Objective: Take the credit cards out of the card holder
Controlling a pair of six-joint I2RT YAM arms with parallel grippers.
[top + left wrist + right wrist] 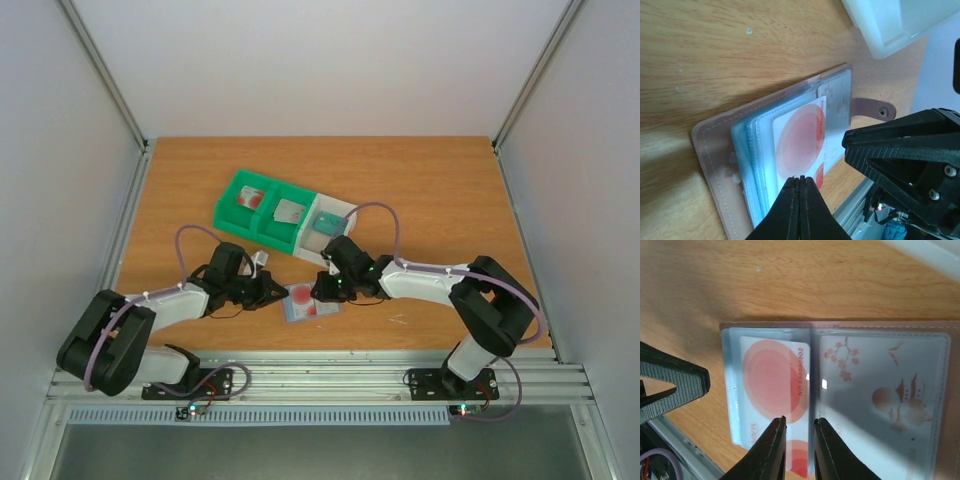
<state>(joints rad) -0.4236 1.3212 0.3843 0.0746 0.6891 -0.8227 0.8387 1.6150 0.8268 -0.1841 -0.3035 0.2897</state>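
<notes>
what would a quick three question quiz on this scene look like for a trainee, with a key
1. True or false: the holder lies open on the table.
2. The card showing in the holder bears: A a red circle, B a blue star, C a green stripe.
3. Which gripper's fingertips are pressed together in its own wrist view?
Key: 1 true. 2 A. 3 the left gripper; the right gripper shows a narrow gap.
</notes>
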